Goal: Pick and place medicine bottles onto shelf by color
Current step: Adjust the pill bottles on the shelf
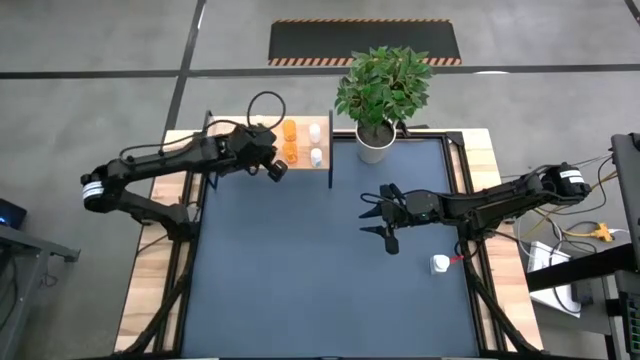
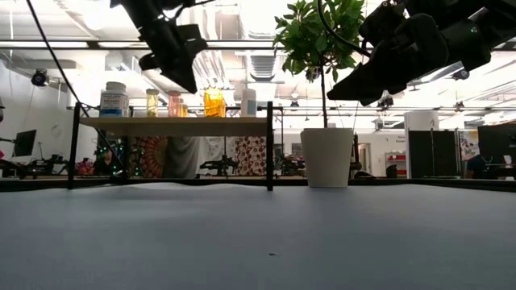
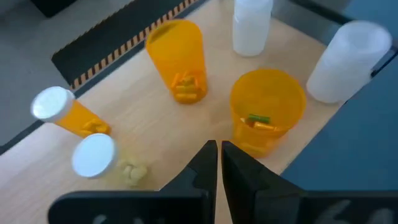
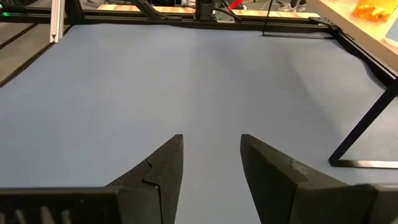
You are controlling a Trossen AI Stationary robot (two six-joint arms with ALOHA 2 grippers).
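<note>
Because the left gripper (image 3: 219, 149) hangs with its fingers pressed together and nothing between them, low over the front edge of the shelf (image 3: 211, 121), the nearest hazard is the amber bottle (image 3: 267, 111) just beyond its tips. It stands upright and looks uncapped, so a sideways brush would likely tip it and spill its pills. The second upright amber bottle (image 3: 179, 59) a little farther in runs the same risk, and either one falling could topple the white bottles (image 3: 347, 59) behind. To one side, an upright amber bottle with a white cap and a pale capped bottle (image 3: 93, 154) could tip if nudged. Across the table, the right gripper (image 4: 211, 140) is held part open and empty above the blue mat (image 4: 186, 74). The lone white bottle (image 1: 440, 264) sits near the table's right edge, where a clumsy finger might knock it off the mat. By count, the shelf carries six bottles in the wrist view: three amber, two white and one pale. One more is on the table and a large white one stands at the shelf's left end, making eight in view, plus one plant pot (image 1: 375, 148).
</note>
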